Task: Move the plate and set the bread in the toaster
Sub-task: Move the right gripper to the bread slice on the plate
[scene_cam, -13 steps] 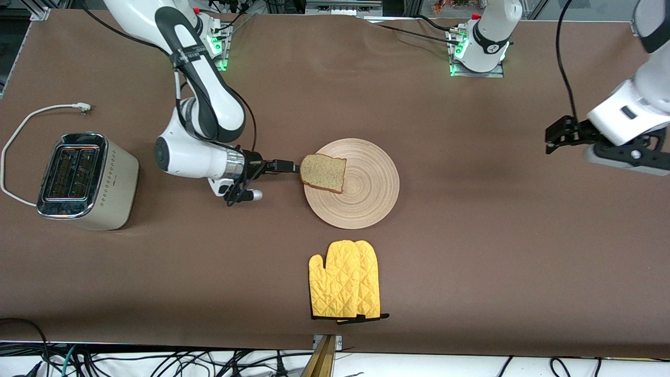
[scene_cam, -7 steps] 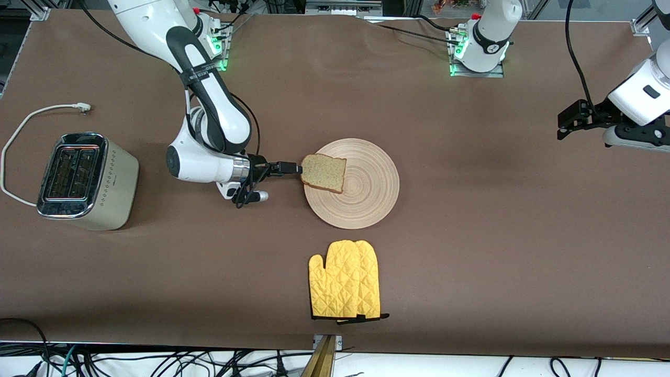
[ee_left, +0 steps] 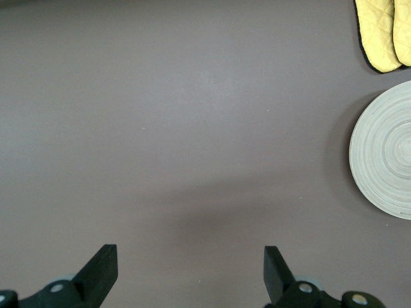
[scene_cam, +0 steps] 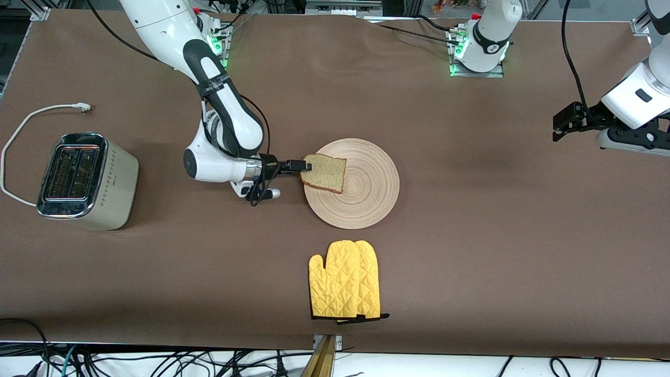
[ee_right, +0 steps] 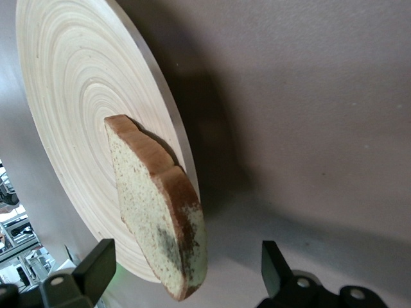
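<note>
The bread (scene_cam: 325, 173) lies on the plate (scene_cam: 369, 196), on the side toward the right arm's end, with one edge overhanging the rim. My right gripper (scene_cam: 306, 166) is open and low, level with the slice. In the right wrist view the bread's crust edge (ee_right: 170, 224) sits between the right gripper's (ee_right: 186, 273) fingers without touching them, and the plate (ee_right: 70, 96) is under it. The toaster (scene_cam: 84, 180) stands at the right arm's end of the table, slots up. My left gripper (scene_cam: 561, 125) is open and empty above the table at the left arm's end; the left wrist view shows it (ee_left: 189, 266) over bare table.
A pair of yellow oven mitts (scene_cam: 344, 280) lies nearer to the front camera than the plate. The toaster's white cord (scene_cam: 31, 118) loops on the table beside it. The left wrist view shows the plate (ee_left: 385, 154) and mitts (ee_left: 385, 32) at its edge.
My right gripper has slid toward the plate and its fingers now straddle the bread's edge. My left arm has drawn back a little at its end of the table. The bread and plate have not moved.
</note>
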### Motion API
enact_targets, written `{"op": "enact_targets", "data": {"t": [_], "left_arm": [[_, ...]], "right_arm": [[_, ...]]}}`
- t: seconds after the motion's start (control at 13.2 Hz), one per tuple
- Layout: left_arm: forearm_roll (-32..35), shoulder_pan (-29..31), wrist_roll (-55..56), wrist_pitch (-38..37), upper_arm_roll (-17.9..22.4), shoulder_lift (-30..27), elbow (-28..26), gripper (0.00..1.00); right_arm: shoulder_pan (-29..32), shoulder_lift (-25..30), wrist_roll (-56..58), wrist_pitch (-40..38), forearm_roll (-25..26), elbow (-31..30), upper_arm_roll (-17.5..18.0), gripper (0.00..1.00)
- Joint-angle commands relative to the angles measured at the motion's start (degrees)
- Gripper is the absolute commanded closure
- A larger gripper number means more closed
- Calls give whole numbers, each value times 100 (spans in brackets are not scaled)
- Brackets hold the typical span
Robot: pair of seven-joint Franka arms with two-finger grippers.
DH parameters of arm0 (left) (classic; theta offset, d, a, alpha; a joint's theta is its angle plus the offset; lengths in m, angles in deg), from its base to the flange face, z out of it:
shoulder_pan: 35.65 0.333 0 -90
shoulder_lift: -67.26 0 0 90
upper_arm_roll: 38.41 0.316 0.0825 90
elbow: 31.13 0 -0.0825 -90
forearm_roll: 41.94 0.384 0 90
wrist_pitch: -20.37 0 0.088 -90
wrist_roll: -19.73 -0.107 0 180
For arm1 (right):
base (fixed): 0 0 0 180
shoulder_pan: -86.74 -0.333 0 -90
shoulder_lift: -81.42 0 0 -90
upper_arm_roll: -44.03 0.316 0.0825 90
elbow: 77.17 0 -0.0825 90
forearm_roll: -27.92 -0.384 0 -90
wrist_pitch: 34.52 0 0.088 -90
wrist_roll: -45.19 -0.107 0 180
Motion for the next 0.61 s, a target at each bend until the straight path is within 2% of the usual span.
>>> {"op": "enact_targets", "data": {"t": [0.0,0.15,0.23,0.53], "left_arm": [[-24,-60,27,-28,-33,66,138,0],[-24,-51,27,-37,-33,75,146,0],[-24,-51,27,-37,-25,75,147,0],[55,-51,1,-177,-51,101,155,0]], "right_arm": [[-78,-10,118,128,-206,-5,1,0],[-104,-37,118,155,-277,13,1,1],[-122,-45,118,155,-277,22,1,8],[-157,-98,118,181,-321,48,1,7]]}}
